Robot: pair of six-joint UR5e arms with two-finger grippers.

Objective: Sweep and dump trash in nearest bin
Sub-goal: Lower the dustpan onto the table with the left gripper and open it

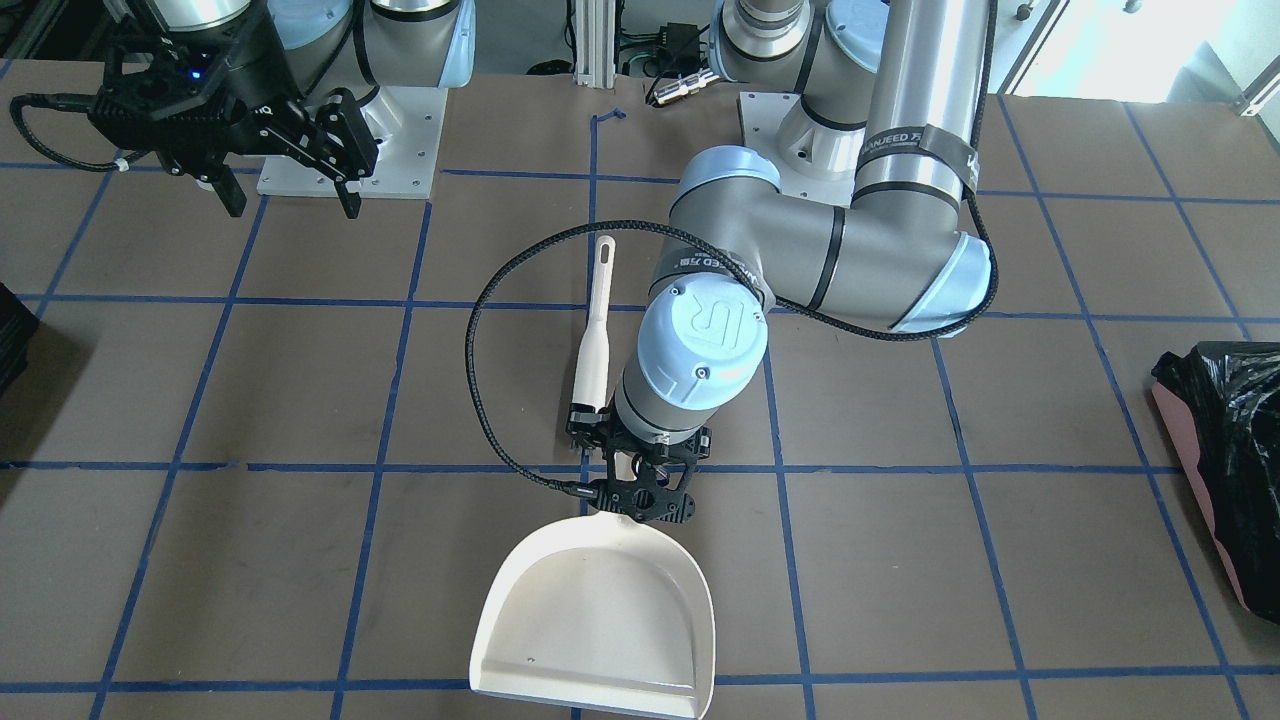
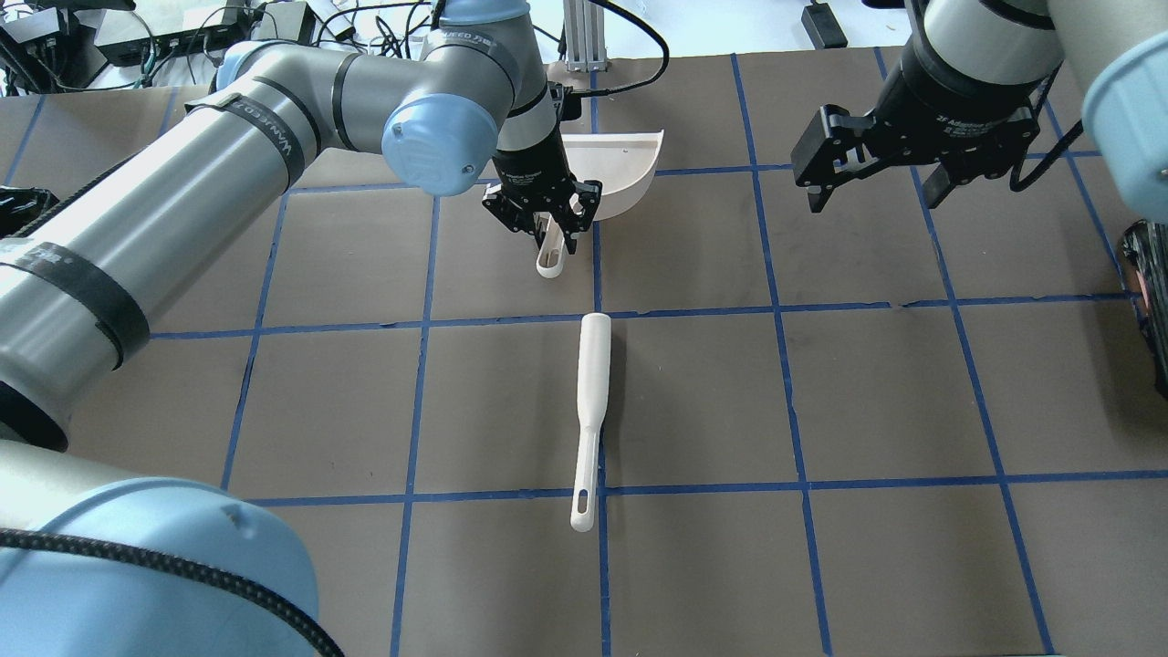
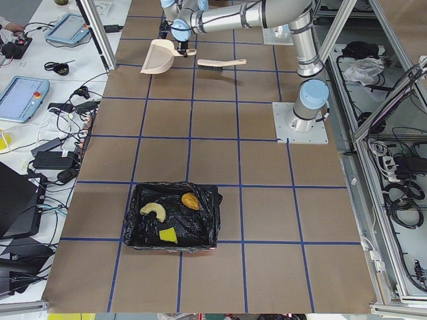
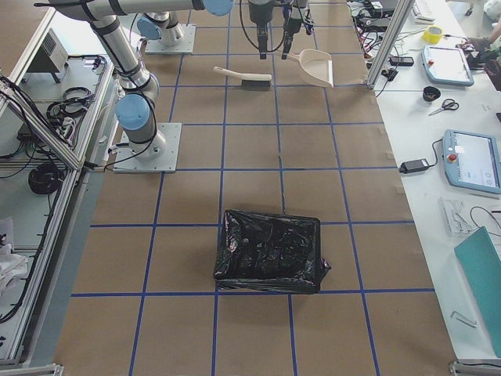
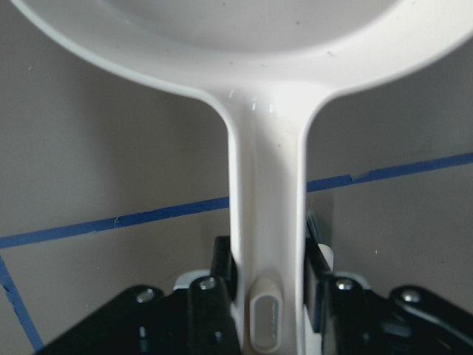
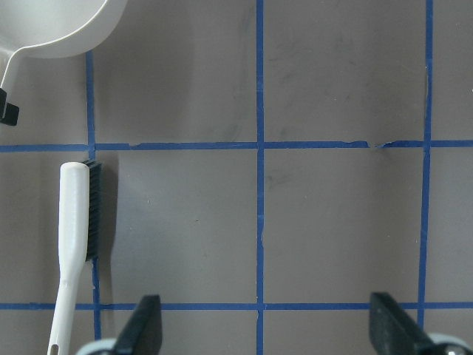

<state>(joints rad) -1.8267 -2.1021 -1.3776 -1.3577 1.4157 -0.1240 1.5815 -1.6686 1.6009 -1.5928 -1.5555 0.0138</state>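
My left gripper is shut on the handle of the cream-white dustpan, which is empty and held above the far middle of the table. In the left wrist view both fingers press the handle. The pink-sided bin with its black bag stands at the table's left end and shows at the front view's right edge. In it lie the croissant, the bread roll and the yellow block. My right gripper is open and empty, raised above the table.
A white hand brush with dark bristles lies on the table beside the dustpan handle; it also shows in the right wrist view. A second black-lined bin stands at the table's right end. Blue tape lines grid the brown table.
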